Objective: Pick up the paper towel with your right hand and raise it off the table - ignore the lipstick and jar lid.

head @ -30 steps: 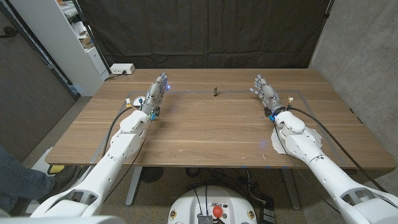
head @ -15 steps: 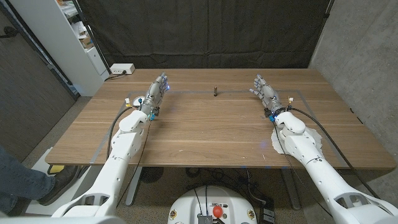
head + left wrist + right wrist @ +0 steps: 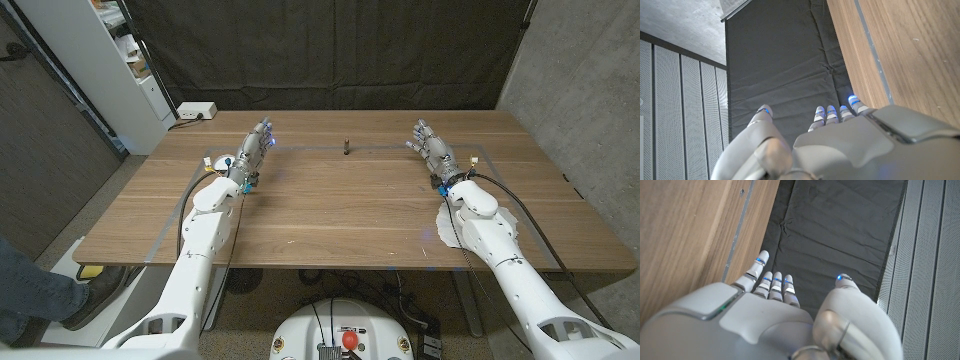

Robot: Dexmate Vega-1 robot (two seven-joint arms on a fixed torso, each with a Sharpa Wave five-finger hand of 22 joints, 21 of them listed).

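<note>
On the left, I have the left hand [image 3: 252, 152] parked at the far left of the table [image 3: 330, 215], fingers apart and stretched toward the far edge, nothing in them. It has no part in this job, so out of the way is where I want it.

At the far middle stands a small dark upright thing, which I take to be the lipstick [image 3: 346, 147]; it is too small to be sure. It stands well apart from both hands, and I mean to leave it alone.

On the right, the right hand [image 3: 432, 148] mirrors the left one: fingers spread and straight, reaching toward the far edge, holding nothing.

The paper towel [image 3: 446, 228], a pale patch, lies at the near right, mostly hidden under my right forearm [image 3: 490, 225], with a bit peeking out on either side of it. So the towel is behind the hand, nearer the robot. I judge the pick-up has not begun: I must draw the right hand back toward me before I can close on the sheet.

I cannot make out a jar lid.
</note>
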